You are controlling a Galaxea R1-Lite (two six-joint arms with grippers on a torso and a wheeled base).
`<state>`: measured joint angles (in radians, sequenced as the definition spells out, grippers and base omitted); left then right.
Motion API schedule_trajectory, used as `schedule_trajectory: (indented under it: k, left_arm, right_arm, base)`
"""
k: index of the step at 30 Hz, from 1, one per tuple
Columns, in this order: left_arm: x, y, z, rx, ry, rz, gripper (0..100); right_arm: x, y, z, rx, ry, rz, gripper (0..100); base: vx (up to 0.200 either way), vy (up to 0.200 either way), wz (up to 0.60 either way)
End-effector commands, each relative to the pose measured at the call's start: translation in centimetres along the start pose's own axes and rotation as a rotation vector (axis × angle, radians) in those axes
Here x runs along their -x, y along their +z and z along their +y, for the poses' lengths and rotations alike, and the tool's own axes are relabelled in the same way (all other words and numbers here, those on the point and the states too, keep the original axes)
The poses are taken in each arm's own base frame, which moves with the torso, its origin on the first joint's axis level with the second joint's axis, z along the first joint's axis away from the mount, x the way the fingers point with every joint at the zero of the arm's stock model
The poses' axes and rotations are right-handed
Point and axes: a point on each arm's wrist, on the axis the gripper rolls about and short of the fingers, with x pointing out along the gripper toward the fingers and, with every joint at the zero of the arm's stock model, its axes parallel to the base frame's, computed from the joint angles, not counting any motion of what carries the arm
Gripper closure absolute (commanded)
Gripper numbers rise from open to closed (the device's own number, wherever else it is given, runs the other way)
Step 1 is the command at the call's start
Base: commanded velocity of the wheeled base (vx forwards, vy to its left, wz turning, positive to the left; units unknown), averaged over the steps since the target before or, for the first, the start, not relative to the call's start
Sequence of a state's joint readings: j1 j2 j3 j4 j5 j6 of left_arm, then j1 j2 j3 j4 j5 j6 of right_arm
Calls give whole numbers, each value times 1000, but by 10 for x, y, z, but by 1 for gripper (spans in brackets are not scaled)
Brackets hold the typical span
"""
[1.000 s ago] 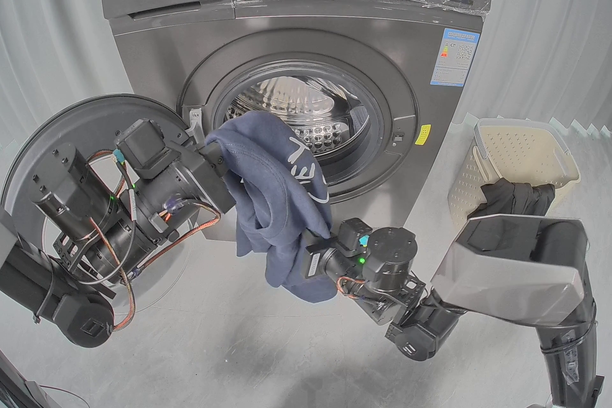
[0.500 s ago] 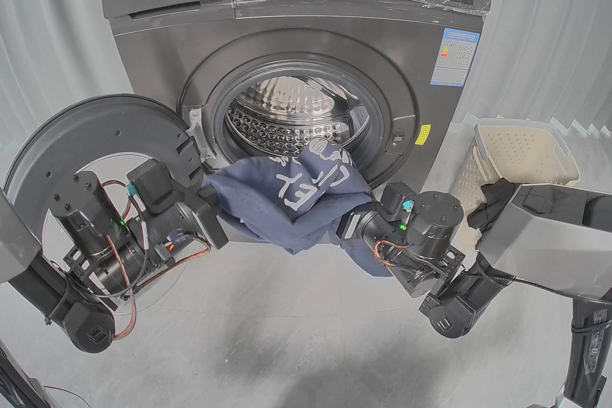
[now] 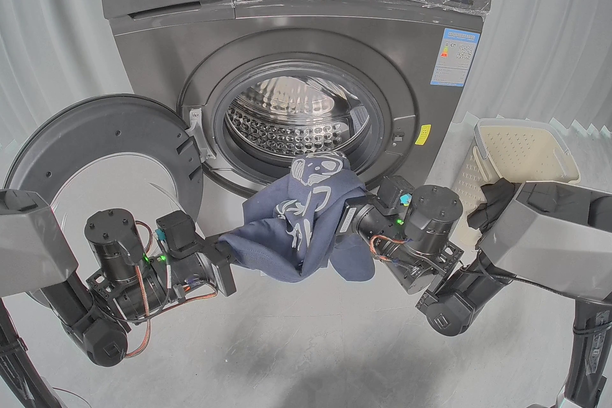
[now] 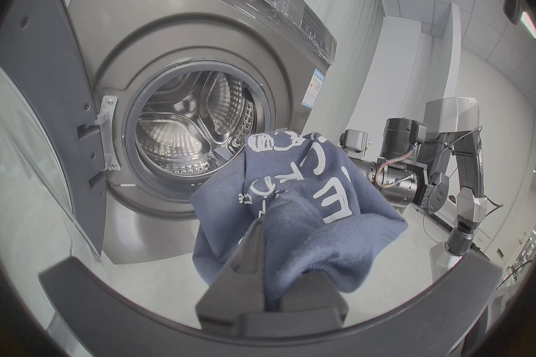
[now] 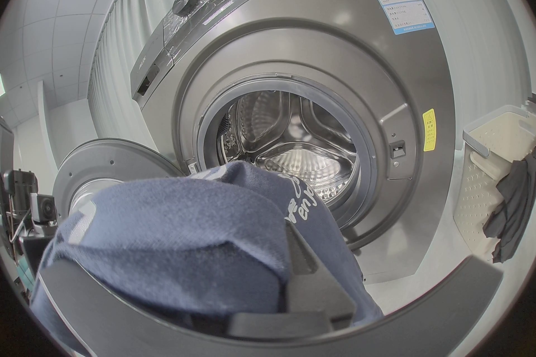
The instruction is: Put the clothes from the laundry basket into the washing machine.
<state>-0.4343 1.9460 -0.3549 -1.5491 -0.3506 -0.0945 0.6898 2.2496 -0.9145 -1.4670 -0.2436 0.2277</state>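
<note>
Left gripper (image 3: 222, 248) and right gripper (image 3: 342, 220) both clamp the shirt (image 3: 299, 227), but I've let it sag below the drum (image 3: 293, 109) mouth, so it's not in yet.

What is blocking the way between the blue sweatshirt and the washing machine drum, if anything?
Nothing visible. The door is swung open to the left, the drum mouth is unobstructed, and the blue sweatshirt hangs between the left pincer and right pincer, just in front of its lower edge.

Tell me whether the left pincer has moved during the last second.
Yes. The left pincer, shut on the navy printed sweatshirt, has dropped from hinge height to below the grey washing machine's round opening.
</note>
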Motion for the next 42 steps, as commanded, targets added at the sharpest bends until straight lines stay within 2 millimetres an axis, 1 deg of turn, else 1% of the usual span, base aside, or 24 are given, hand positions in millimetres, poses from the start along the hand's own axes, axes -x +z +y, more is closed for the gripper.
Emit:
schedule_trajectory:
  k: [1, 2, 3, 5, 7, 9, 10, 17, 22, 24, 27, 29, 30, 31, 34, 35, 39, 42]
  left_arm:
    - [-1, -9, 3, 12, 7, 33, 100]
    - [-1, -11, 3, 15, 8, 41, 100]
    - [-1, -11, 3, 15, 8, 41, 0]
    - [-2, -15, 3, 19, 9, 54, 0]
    - [4, -20, -2, 13, -2, 85, 0]
    - [6, -22, -4, 5, -8, 99, 0]
    - [7, -25, -6, -14, -23, 113, 0]
    - [11, -28, -8, -45, -37, 131, 0]
    - [16, -31, -8, -42, -56, 151, 0]
    - [15, -32, -8, -57, -67, 151, 0]
    - [10, -28, -7, -70, -69, 127, 0]
    - [6, -26, -7, -73, -67, 116, 0]
    - [6, -27, -7, -73, -67, 116, 0]
    - [3, -26, -6, -76, -64, 110, 0]
    - [1, -25, -5, -79, -63, 101, 0]
    - [-2, -23, -4, -80, -54, 87, 0]
    - [-6, -20, -4, -81, -51, 71, 0]
    - [-9, -24, -6, -77, -60, 85, 0]
  right_arm:
    - [0, 2, -1, 0, -3, -5, 100]
    - [-1, 2, -2, 1, -6, -5, 100]
    - [-1, 2, -2, 1, -6, -5, 100]
    - [-2, 4, -7, 1, -18, -14, 100]
    - [-7, 11, -20, 2, -50, -37, 100]
    - [-9, 14, -25, 3, -60, -49, 100]
    - [-12, 19, -29, 0, -71, -67, 100]
    - [-15, 24, -35, -11, -102, -89, 100]
    - [-15, 24, -33, -12, -95, -89, 100]
    - [-13, 21, -27, -10, -78, -78, 100]
    - [-8, 12, 0, -12, -9, -53, 100]
    - [-6, 8, 9, -9, 16, -40, 100]
    - [-6, 7, 11, -10, 18, -39, 100]
    - [-5, 3, 20, -6, 44, -28, 100]
    - [-3, -2, 25, -5, 57, -11, 100]
    - [-3, -7, 29, -3, 67, 1, 100]
    - [-1, -13, 36, -5, 88, 11, 100]
    - [1, -14, 41, -9, 101, 11, 100]
  base:
    - [0, 0, 0]
    - [0, 0, 0]
    - [0, 0, 0]
    - [0, 0, 0]
    - [0, 0, 0]
    - [0, 0, 0]
    - [0, 0, 0]
    - [0, 0, 0]
    - [0, 0, 0]
    - [0, 0, 0]
    - [0, 0, 0]
    - [0, 0, 0]
    - [0, 0, 0]
    - [0, 0, 0]
    - [0, 0, 0]
    - [0, 0, 0]
    - [0, 0, 0]
    - [0, 0, 0]
